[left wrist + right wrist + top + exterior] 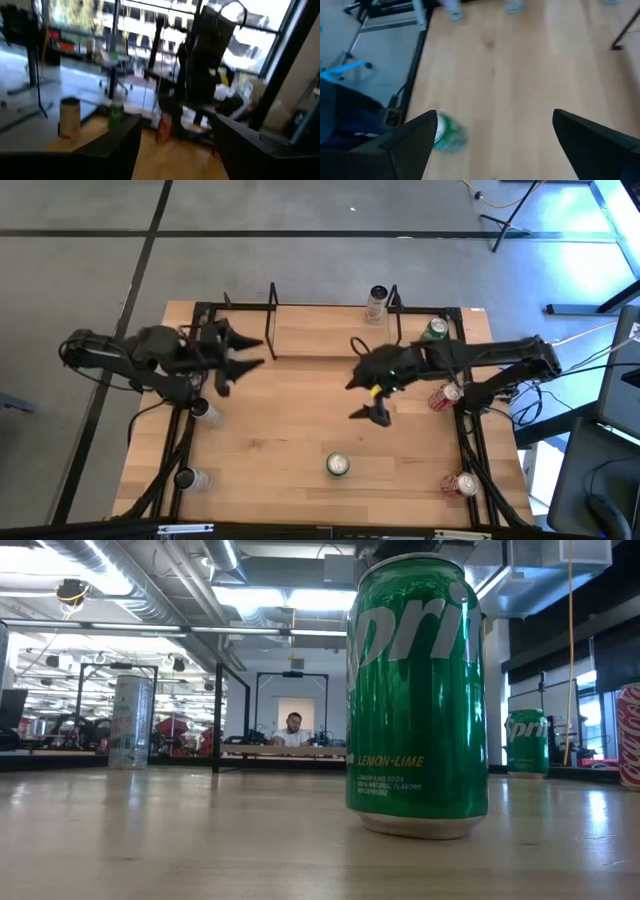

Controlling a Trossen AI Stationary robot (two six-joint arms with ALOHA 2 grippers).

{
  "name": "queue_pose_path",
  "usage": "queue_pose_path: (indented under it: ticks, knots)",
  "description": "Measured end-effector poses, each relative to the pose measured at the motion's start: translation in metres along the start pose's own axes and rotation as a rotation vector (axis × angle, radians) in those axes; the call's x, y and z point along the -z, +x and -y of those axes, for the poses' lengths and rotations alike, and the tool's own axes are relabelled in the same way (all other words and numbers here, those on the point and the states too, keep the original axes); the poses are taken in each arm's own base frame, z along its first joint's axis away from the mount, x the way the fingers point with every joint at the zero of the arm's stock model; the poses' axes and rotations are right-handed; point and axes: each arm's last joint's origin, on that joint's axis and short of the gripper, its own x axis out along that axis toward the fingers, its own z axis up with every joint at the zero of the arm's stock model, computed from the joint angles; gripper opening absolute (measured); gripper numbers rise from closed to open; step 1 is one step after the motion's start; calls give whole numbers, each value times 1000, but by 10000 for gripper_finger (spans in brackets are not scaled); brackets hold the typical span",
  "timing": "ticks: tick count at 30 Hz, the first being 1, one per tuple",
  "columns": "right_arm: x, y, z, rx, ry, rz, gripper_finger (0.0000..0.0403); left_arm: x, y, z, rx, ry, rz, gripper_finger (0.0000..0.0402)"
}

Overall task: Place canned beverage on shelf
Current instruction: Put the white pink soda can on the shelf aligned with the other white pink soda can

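A green Sprite can (338,465) stands upright on the table near its near edge; it fills the low view (415,690). The shelf (272,308), black rods over a wooden board, runs along the far edge. A silver can (377,303) and a second green can (435,330) stand at its right end. My right gripper (365,395) is open above mid-table, beyond the green can, which shows beside one finger in the right wrist view (447,136). My left gripper (245,352) is open at the shelf's left part, holding nothing (175,135).
Two red cans (445,395) (465,483) stand by the table's right edge. Two pale cans (205,412) (190,478) stand by the left edge. Bare wood lies between the green can and the shelf. A person sits in the room far behind (293,730).
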Motion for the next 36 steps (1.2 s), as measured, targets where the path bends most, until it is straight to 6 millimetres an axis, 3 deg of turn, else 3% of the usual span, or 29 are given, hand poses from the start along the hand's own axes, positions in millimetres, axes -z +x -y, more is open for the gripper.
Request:
queue_pose_path:
  ticks: [8, 17, 22, 30, 36]
  knots:
    - [12, -14, -36, 19, -13, -2, 380, -5, 15, 42, 45, -61, -337, 235]
    - [24, -16, -62, 50, -30, -32, 380, -10, 15, 95, 55, -144, -637, 235]
    - [28, -16, -72, 78, -57, -22, 380, -2, 13, 121, 26, -167, -812, 235]
    - [29, -16, -73, 83, -59, -20, 380, 23, -6, 143, -64, -235, -1044, 235]
    - [29, -16, -73, 83, -68, -21, 380, 29, -30, 153, -102, -281, -1120, 235]
